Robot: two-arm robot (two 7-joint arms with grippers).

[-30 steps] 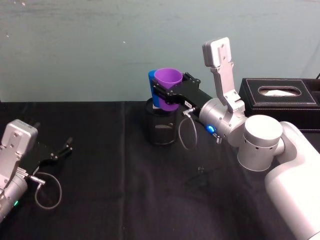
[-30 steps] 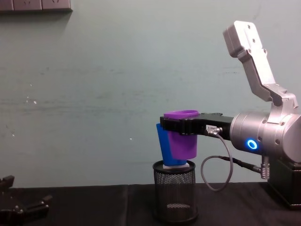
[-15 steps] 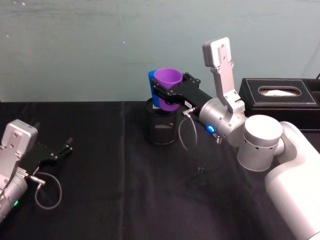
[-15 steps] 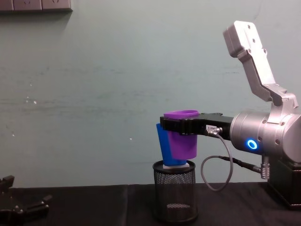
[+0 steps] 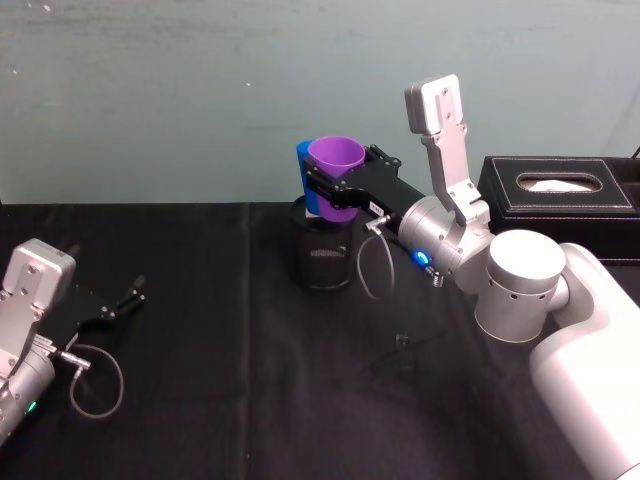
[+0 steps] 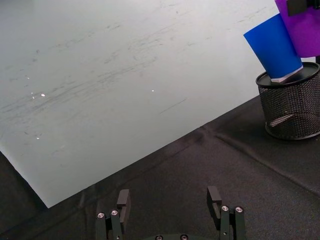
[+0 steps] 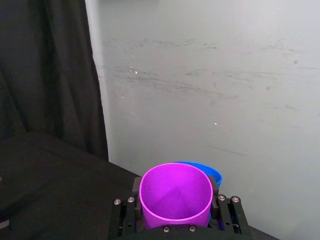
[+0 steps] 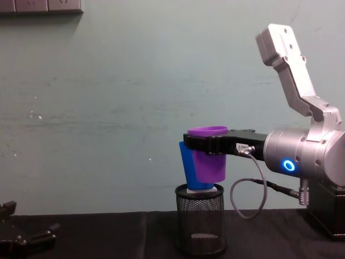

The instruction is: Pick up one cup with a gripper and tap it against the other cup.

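A black mesh pen holder is seen standing upright on a table covered with a black cloth, close to a pale green wall marked with faint scuffs. A black tissue box, with white tissue showing through its top slot, is placed at the right of the table near the wall. White wall sockets are mounted high on the wall at the left.
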